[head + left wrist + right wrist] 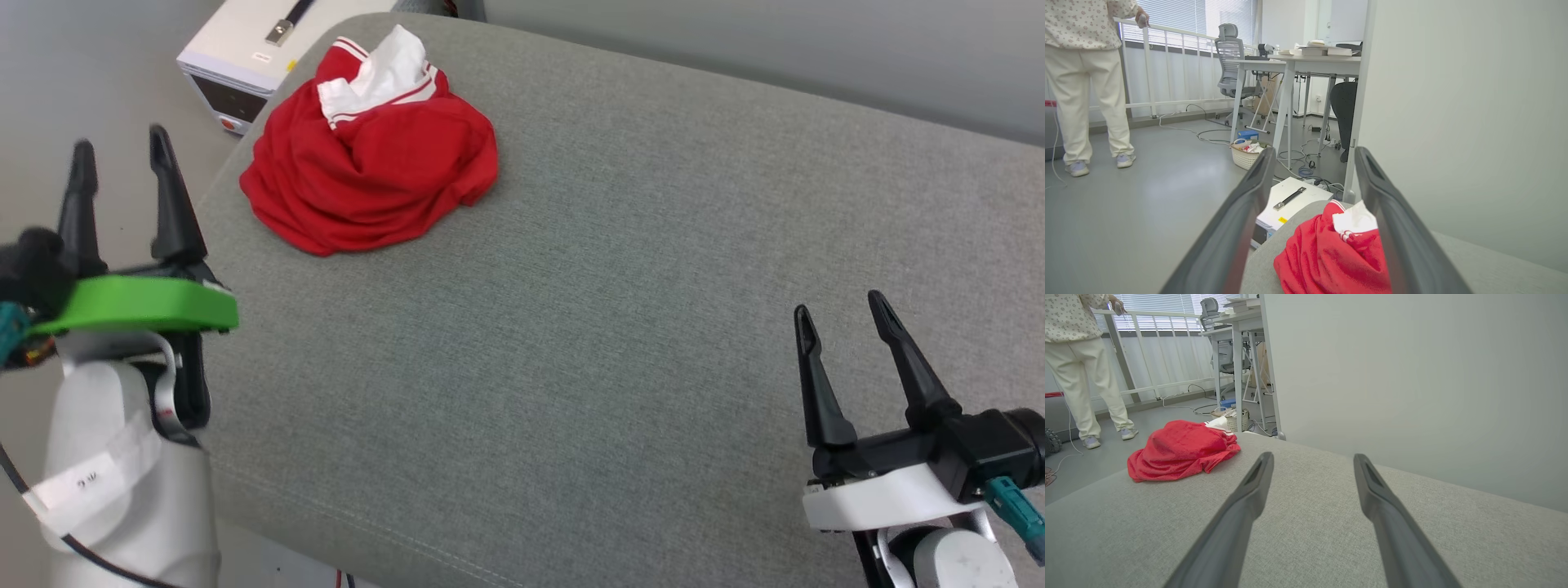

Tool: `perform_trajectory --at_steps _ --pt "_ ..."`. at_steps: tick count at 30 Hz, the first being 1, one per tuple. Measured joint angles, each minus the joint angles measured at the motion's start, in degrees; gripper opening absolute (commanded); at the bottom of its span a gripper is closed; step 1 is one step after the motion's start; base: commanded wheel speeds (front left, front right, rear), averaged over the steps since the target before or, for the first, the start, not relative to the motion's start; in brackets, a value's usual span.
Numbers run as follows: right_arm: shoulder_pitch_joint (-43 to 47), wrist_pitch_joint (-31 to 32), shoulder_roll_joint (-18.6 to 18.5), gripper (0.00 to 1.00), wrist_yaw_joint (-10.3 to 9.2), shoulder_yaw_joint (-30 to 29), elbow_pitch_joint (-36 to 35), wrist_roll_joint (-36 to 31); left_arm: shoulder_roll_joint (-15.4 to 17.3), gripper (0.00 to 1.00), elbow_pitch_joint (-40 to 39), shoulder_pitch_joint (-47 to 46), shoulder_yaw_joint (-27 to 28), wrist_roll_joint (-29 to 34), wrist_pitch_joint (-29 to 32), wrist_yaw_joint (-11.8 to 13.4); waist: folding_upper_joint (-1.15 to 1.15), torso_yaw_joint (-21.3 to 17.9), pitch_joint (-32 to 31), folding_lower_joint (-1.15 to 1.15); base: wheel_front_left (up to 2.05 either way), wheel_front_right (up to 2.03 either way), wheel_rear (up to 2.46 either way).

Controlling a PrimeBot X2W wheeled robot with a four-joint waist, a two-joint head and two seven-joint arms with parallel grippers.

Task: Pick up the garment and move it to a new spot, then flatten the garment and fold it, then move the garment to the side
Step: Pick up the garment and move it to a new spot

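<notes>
The garment (371,159) is a crumpled red heap with a white striped sleeve on top, lying at the far left corner of the grey cushion (620,310). It also shows low in the left wrist view (1331,253) and at the left of the right wrist view (1182,449). My left gripper (118,151) hangs open beside the cushion's left edge, short of the garment, with nothing between its fingers. My right gripper (841,306) stands open over the cushion's near right part, far from the garment.
A white box (245,57) with a dark handle sits on the floor beyond the cushion's left corner. A grey wall (775,49) runs behind the cushion. A person (1090,81) stands on the floor near a railing, with desks, a chair and a basket (1245,155) farther off.
</notes>
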Motion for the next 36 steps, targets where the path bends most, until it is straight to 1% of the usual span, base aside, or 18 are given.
perform_trajectory --at_steps 3,5,7,10,13,15,18,20,23,24,26,29,32,34,36 --pt "-2.19 0.0 -0.93 1.0 0.0 0.18 -1.31 -0.57 2.47 1.0 2.82 -6.81 -0.26 -1.26 -0.01 -0.4 0.0 -1.32 2.51 0.0 0.0 0.0 0.0" --pt "-3.77 0.0 -1.32 1.0 0.0 0.08 -2.01 -0.8 4.97 1.0 6.77 -11.48 -1.03 -3.15 -0.01 -0.55 0.0 -2.29 4.47 0.0 0.0 0.0 0.0" --pt "-4.78 0.0 -1.56 1.0 0.0 0.11 -2.65 -1.09 7.91 1.0 10.71 -15.15 -3.19 -5.35 0.44 -0.57 0.0 -3.17 6.21 0.01 0.0 0.0 0.0" --pt "-5.78 0.0 -2.04 1.0 0.0 0.12 -3.77 -1.38 12.39 1.0 15.27 -20.61 -7.57 -10.55 3.52 -0.69 0.0 -4.57 8.91 0.01 0.0 0.0 0.0" --pt "-6.64 0.0 -2.74 1.0 0.0 -0.04 -5.04 -1.75 15.71 1.0 19.13 -25.57 -11.99 -19.56 11.45 -0.69 0.0 -6.01 11.8 0.01 0.0 0.0 0.0" --pt "-7.27 0.0 -2.98 1.0 0.0 -0.14 -5.69 -2.04 17.9 1.0 20.26 -27.53 -14.77 -22.98 15.59 -0.7 0.0 -6.81 13.43 0.01 0.0 0.0 0.0" --pt "-8.05 0.0 -3.36 1.0 0.0 -0.59 -6.7 -2.26 20.51 1.0 22.18 -30.29 -18.36 -28.97 24.49 -0.7 0.0 -7.97 15.85 0.01 0.0 0.0 0.0" --pt "-8.61 0.0 -3.79 1.0 0.0 -0.77 -7.28 -2.34 22.06 1.0 23.85 -32.01 -20.24 -31.16 29.53 -0.7 0.0 -8.68 17.5 0.01 0.0 0.0 0.0" --pt "-9.32 0.0 -4.37 1.0 0.0 -0.79 -7.79 -2.58 23.64 1.0 26.61 -33.79 -22.3 -35.23 38.82 -0.7 0.0 -9.5 19.49 0.01 0.0 0.0 0.0" --pt "-9.71 0.0 -4.57 1.0 0.0 -0.82 -8.05 -2.6 24.32 1.0 27.41 -34.07 -23.75 -35.93 42.19 -0.7 0.0 -9.85 20.37 0.01 0.0 0.0 0.0" --pt "-10.24 0.0 -4.7 1.0 0.0 -0.74 -8.42 -2.63 25.29 1.0 28.63 -34.44 -25.43 -36.38 46.21 -0.7 0.0 -10.32 21.6 0.01 0.0 0.0 0.0" --pt "-11.16 0.0 -4.76 1.0 0.0 -0.47 -8.67 -2.64 26.15 1.0 30.23 -34.7 -27.72 -37.33 50.75 -0.7 0.0 -11.07 23.31 0.0 0.0 0.0 0.0" --pt "-11.84 0.0 -4.71 1.0 0.0 -0.29 -8.69 -2.65 26.2 1.0 31.56 -34.62 -30.94 -37.34 54.34 -0.7 0.0 -11.8 24.77 0.0 0.0 0.0 0.0" --pt "-12.0 0.0 -4.66 1.0 0.0 -0.26 -8.69 -2.65 26.36 1.0 32.23 -34.65 -32.01 -37.37 55.22 -0.7 0.01 -12.23 25.53 0.0 0.0 0.0 0.0" --pt "-12.1 0.0 -4.6 1.0 0.0 -0.14 -8.68 -2.65 27.2 1.0 32.57 -34.84 -32.82 -37.67 55.65 -0.7 0.01 -12.77 26.17 0.0 0.0 0.0 0.0"
